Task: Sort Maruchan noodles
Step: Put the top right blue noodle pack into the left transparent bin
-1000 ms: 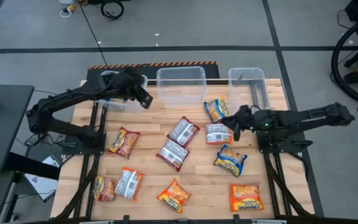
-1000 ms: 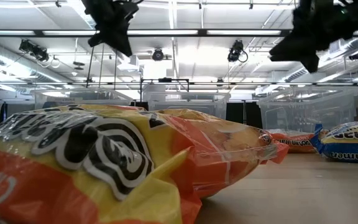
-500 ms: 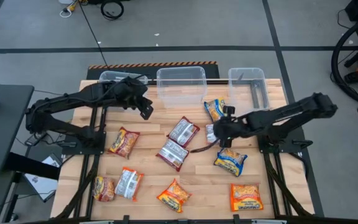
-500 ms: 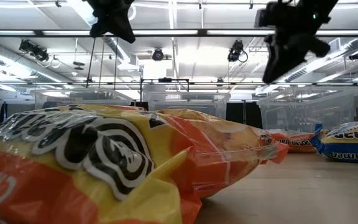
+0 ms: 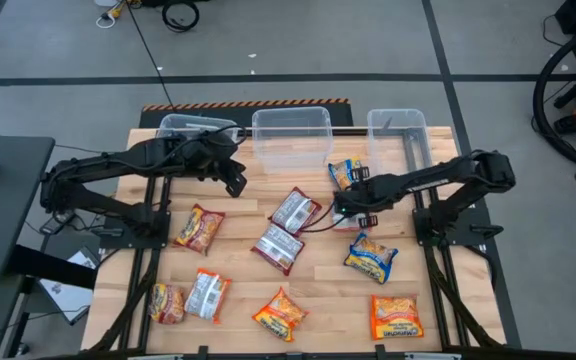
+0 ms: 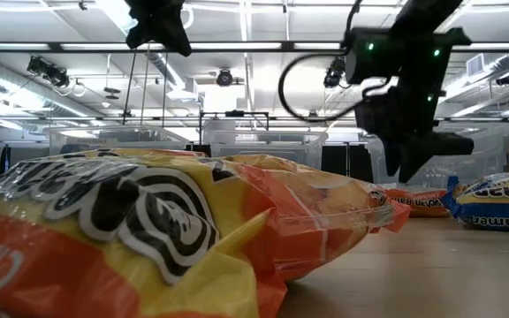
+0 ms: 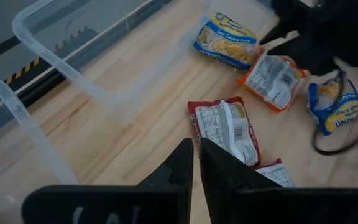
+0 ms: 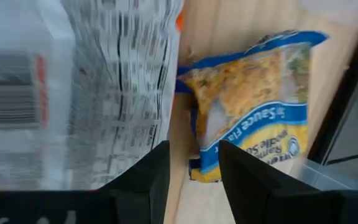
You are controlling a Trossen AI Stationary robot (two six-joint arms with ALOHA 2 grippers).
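Several Maruchan noodle packets lie flat on the wooden table (image 5: pixel 238 270). My right gripper (image 5: pixel 340 207) is open and hangs low over the far edge of an orange packet lying silver back up (image 8: pixel 104 81), beside a blue-yellow packet (image 8: pixel 253 106). In the low view it (image 6: pixel 418 163) stays clear of the tabletop. My left gripper (image 5: pixel 238 185) is shut and empty, held high near the left clear tub (image 5: pixel 183 125). Two dark red packets (image 5: pixel 295 210) (image 5: pixel 276 247) lie mid-table between the arms.
Three clear tubs stand along the far edge, the middle (image 5: pixel 290 135) and right (image 5: pixel 400 135) ones behind the packets. More packets lie near the front: red-yellow (image 5: pixel 199 228), orange (image 5: pixel 279 313) (image 5: pixel 396 318) and blue-yellow (image 5: pixel 371 257). A big orange packet (image 6: pixel 148 230) fills the low view.
My right gripper has swung from the table's right side toward its middle, come down and rolled over, ending low over the silver-backed orange packet. My left gripper has drifted a little from the left tub toward the table's near edge. No packet has moved.
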